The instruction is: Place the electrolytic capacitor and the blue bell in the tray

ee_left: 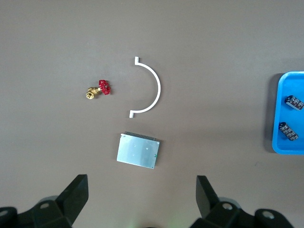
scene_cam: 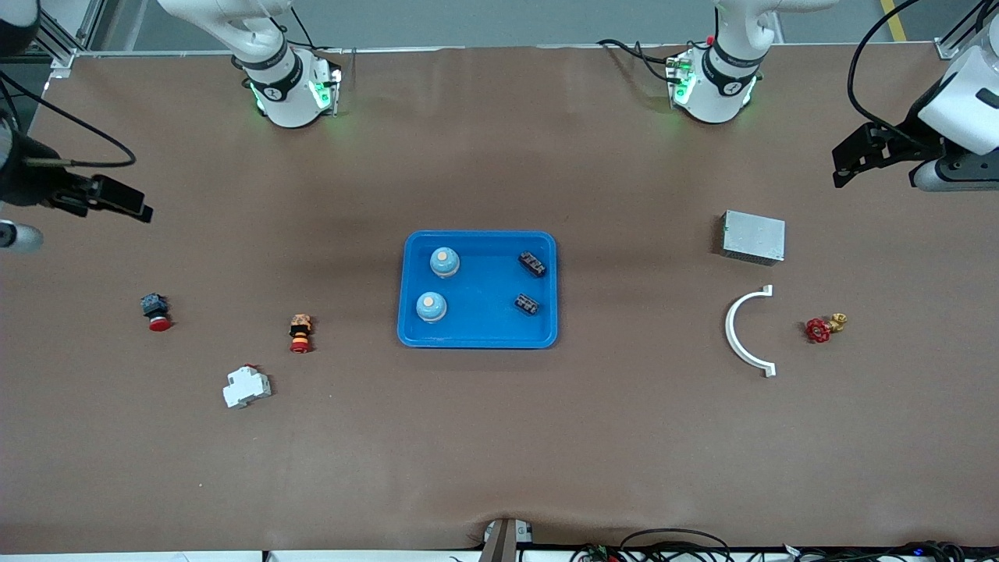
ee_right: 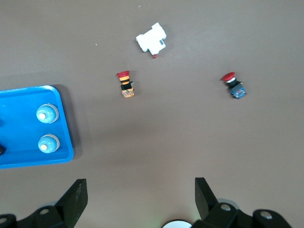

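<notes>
The blue tray lies in the middle of the table. In it stand two blue bells toward the right arm's end, and two black electrolytic capacitors lie toward the left arm's end. The right wrist view shows the tray and both bells; the left wrist view shows the tray's edge and both capacitors. My left gripper hangs open and empty high over the left arm's end of the table. My right gripper is open and empty over the other end.
At the left arm's end lie a grey metal box, a white curved bracket and a red-handled brass valve. At the right arm's end lie two red push buttons and a white breaker.
</notes>
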Robot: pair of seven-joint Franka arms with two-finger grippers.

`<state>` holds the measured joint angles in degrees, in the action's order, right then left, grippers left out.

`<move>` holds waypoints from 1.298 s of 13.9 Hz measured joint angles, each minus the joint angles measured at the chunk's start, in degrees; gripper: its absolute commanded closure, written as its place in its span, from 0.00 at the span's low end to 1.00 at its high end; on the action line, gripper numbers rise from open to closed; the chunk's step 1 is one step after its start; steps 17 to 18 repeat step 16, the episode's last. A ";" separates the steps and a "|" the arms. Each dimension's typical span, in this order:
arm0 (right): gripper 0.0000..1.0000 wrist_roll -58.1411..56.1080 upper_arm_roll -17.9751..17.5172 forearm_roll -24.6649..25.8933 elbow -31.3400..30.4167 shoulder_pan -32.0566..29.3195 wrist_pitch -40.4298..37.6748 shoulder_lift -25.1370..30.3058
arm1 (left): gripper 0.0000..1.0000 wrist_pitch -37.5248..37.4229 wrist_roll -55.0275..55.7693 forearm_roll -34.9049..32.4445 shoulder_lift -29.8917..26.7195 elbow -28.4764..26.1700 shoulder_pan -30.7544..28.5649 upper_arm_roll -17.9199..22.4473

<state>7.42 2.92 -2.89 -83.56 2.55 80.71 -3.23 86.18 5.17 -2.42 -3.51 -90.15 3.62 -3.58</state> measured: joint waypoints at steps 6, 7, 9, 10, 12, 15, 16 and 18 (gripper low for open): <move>0.00 -0.59 0.28 0.58 -3.93 -1.70 2.78 1.81 | 0.00 -0.09 0.00 0.94 0.01 -0.80 0.04 -0.04; 0.00 -1.34 0.33 0.58 -4.77 -2.02 3.08 2.00 | 0.00 -0.09 0.00 1.58 0.01 -1.16 0.08 -0.07; 0.00 -1.99 0.42 0.58 -5.43 -2.24 3.08 2.50 | 0.00 -0.08 0.00 2.01 0.01 -1.50 0.11 -0.22; 0.00 -2.09 0.42 0.58 -5.62 -2.24 3.09 2.81 | 0.00 -0.07 0.00 2.01 -0.01 -1.47 0.09 -0.22; 0.00 -2.18 0.41 0.58 -5.69 -2.24 3.09 3.11 | 0.00 -0.03 0.00 2.01 -0.02 -1.22 -0.02 -0.12; 0.00 -2.19 0.41 0.58 -5.79 -2.24 3.14 3.13 | 0.00 -0.03 0.00 2.01 -0.03 -0.67 -0.05 -0.03; 0.00 -2.20 0.42 0.58 -5.86 -2.24 3.19 3.13 | 0.00 -0.03 0.00 2.01 -0.03 -0.60 -0.05 -0.03; 0.00 -2.20 0.42 0.58 -5.86 -2.24 3.19 3.13 | 0.00 -0.03 0.00 2.01 -0.03 -0.60 -0.05 -0.03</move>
